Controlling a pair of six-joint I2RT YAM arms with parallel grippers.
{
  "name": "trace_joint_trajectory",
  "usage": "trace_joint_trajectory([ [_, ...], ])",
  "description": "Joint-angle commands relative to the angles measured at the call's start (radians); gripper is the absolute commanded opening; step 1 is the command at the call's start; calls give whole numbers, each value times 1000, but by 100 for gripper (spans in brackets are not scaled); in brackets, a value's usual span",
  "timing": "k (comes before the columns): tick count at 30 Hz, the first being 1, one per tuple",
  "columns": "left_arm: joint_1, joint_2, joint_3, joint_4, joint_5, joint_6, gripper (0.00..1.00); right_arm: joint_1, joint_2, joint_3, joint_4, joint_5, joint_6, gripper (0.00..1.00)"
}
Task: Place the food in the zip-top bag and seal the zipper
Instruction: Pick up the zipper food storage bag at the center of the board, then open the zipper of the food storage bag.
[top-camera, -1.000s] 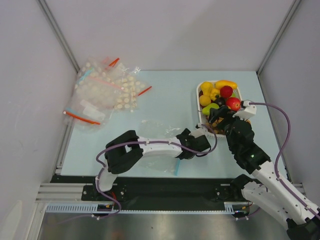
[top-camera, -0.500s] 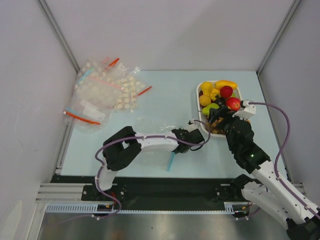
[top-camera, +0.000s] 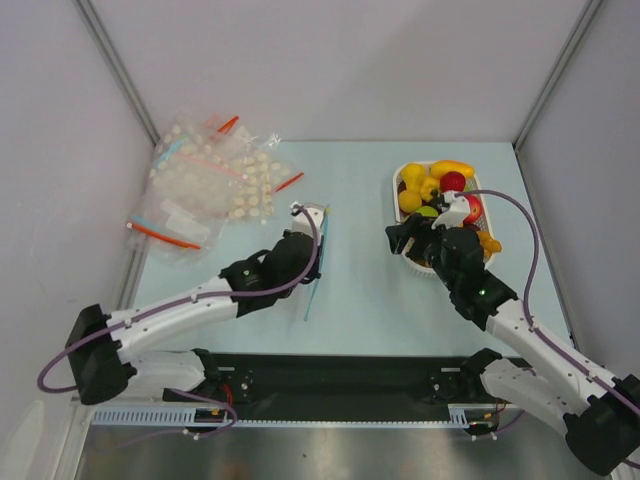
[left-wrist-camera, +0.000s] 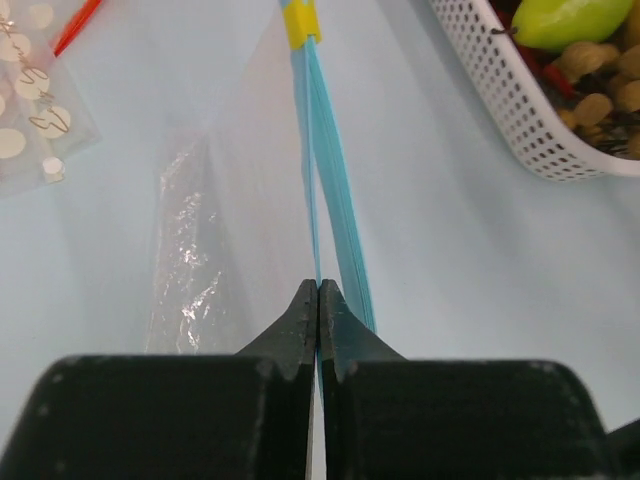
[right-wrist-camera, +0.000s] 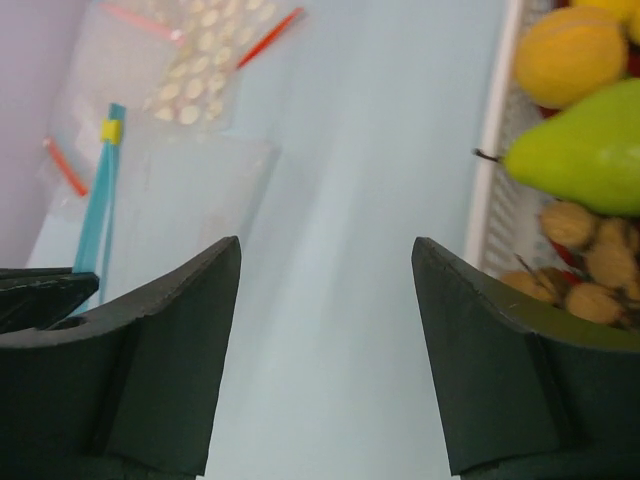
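Pinching the zipper (left-wrist-camera: 330, 200), left claw (left-wrist-camera: 318, 285) is closed; right claw (right-wrist-camera: 325, 245) gapes empty beside tray (right-wrist-camera: 493, 150)

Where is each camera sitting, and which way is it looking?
Top external: above and behind the arms, looking down on the table; shows the left arm and right arm.
Left wrist: on the left wrist, looking along the left gripper, shut on the zipper, toward the tray.
Right wrist: on the right wrist, looking through the open right gripper at table and green pear.
Shared: both wrist views show zipper, tray, green pear.
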Motion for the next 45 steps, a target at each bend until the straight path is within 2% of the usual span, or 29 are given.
trace_joint_trajectory([
  [1, -3, -111, -79, 146, 38, -3, 0, 2, 35, 1, 183, -248, -11, 74],
  [3, -1, -141, -111, 172, 42, 2, 0, 27, 55, -1, 216, -317, -17, 74],
  [9, -3, -152, -113, 177, 53, 8, 0, 142, 114, 18, 265, -321, -77, 70],
  [14, -3, -138, -106, 175, 58, 13, 0, 179, 168, 36, 271, -310, -89, 62],
  [20, -3, -115, -102, 178, 79, 10, 0, 226, 226, 41, 317, -324, -102, 60],
  [25, -3, -93, -100, 190, 111, -6, 0, 278, 245, 56, 314, -270, -128, 60],
  [33, -3, -89, -102, 212, 171, -4, 0, 286, 334, 93, 288, -220, -113, 55],
  [37, -3, -98, -106, 212, 170, -1, 0, 288, 380, 139, 201, -99, -91, 40],
  [40, -3, -99, -105, 204, 144, 4, 0, 288, 383, 153, 185, -83, -93, 24],
  [41, -3, -96, -103, 198, 125, 4, 0, 288, 378, 153, 182, -85, -94, 16],
  [44, -3, -58, -68, 123, 58, -9, 0, 288, 346, 151, 170, -75, -108, 0],
  [45, -3, -43, -44, 108, 53, -10, 0, 288, 339, 145, 168, -71, -109, 0],
])
